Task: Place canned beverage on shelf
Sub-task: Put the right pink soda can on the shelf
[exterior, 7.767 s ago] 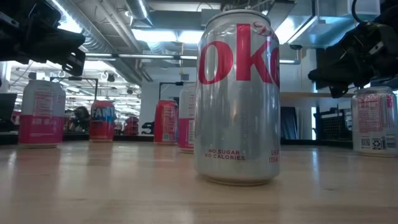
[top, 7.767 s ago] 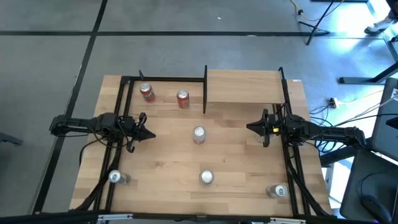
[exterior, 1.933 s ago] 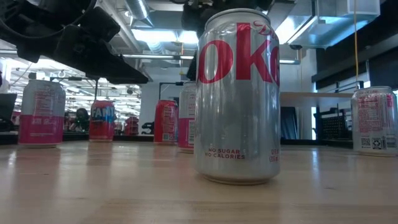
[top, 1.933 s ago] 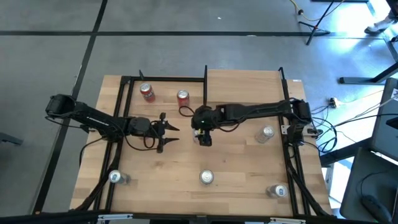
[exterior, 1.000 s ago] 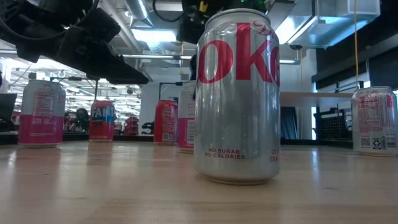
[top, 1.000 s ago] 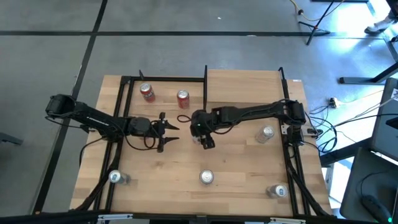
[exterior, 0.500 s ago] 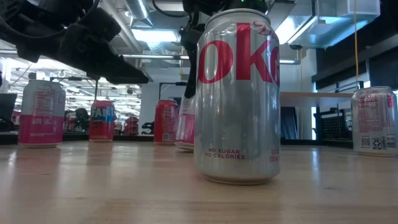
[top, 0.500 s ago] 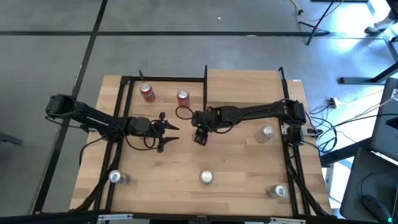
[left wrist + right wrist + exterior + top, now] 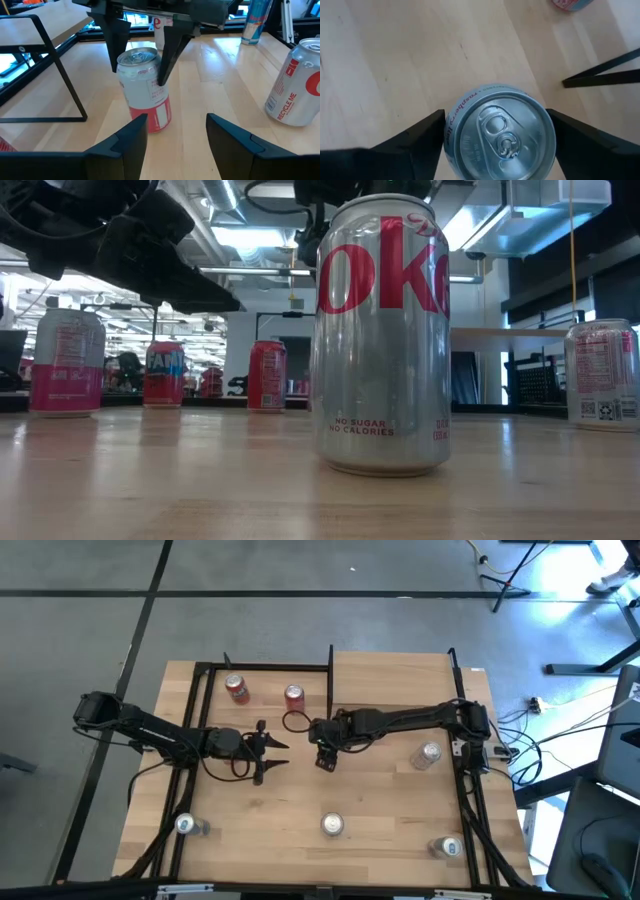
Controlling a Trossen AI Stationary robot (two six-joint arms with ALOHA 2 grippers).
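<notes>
The right gripper (image 9: 322, 755) reaches over the middle of the bench (image 9: 390, 840), its two fingers (image 9: 116, 42) opening from above on either side of a silver-and-pink can (image 9: 144, 89); in the left wrist view the can stands on the wood; the shelf (image 9: 392, 678) stands at the far right of the bench, just behind this arm; the left gripper (image 9: 268, 752) hovers just beside the can, its jaws partly apart and holding nothing.
</notes>
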